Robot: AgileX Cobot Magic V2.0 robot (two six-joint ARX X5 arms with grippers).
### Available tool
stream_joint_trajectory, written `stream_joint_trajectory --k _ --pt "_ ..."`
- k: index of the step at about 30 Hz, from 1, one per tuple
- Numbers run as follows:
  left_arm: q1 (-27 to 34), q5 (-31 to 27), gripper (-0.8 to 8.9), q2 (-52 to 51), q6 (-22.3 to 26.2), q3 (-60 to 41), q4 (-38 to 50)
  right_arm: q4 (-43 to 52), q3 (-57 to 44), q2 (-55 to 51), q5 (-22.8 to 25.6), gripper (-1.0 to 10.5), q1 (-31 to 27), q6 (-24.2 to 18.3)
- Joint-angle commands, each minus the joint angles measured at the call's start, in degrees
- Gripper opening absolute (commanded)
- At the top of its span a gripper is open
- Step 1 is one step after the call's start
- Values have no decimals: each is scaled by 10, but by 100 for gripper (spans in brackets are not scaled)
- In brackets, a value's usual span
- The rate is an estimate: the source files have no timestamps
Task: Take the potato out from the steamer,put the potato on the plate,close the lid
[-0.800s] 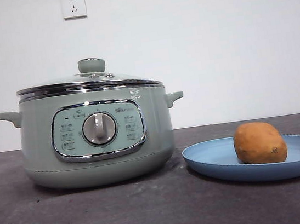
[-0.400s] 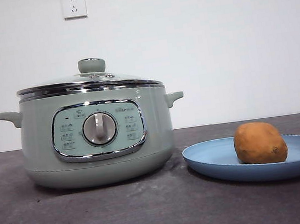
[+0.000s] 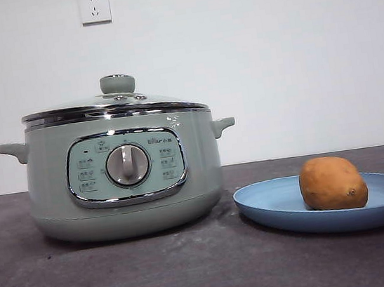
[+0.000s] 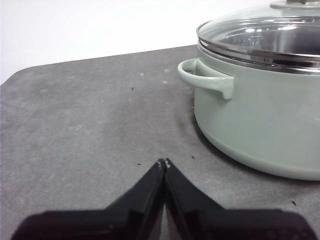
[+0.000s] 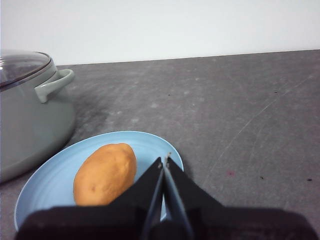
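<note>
The sage-green steamer (image 3: 125, 173) stands at the left with its glass lid (image 3: 112, 104) seated on it. The orange-brown potato (image 3: 332, 183) lies on the blue plate (image 3: 270, 200) at the right. My left gripper (image 4: 164, 163) is shut and empty, low over the table beside the steamer (image 4: 265, 120) and its side handle. My right gripper (image 5: 165, 160) is shut and empty, held back from the potato (image 5: 106, 172) and the plate (image 5: 50, 180), above table height. Neither gripper shows in the front view.
The table top (image 3: 194, 270) is dark grey. A white wall with two sockets (image 3: 94, 7) stands behind. The steamer's other handle (image 5: 54, 84) and the lid's edge (image 5: 20, 65) show in the right wrist view.
</note>
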Motion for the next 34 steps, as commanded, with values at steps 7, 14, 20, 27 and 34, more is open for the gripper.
stream_joint_trajectory --k 7,14,20,27,34 --pt "2 3 -4 0 -2 -7 -5 -17 -4 -2 2 1 0 39" --pt "2 3 -3 0 -2 -7 -5 -17 -4 -2 2 1 0 39" --pt "2 3 -4 0 -2 -7 -5 -17 -4 -2 2 1 0 39" --pt "2 3 -3 0 -2 -7 -5 -17 -4 -2 2 1 0 39" --pt "2 3 -3 0 -2 -7 -5 -17 -4 -2 2 1 0 39"
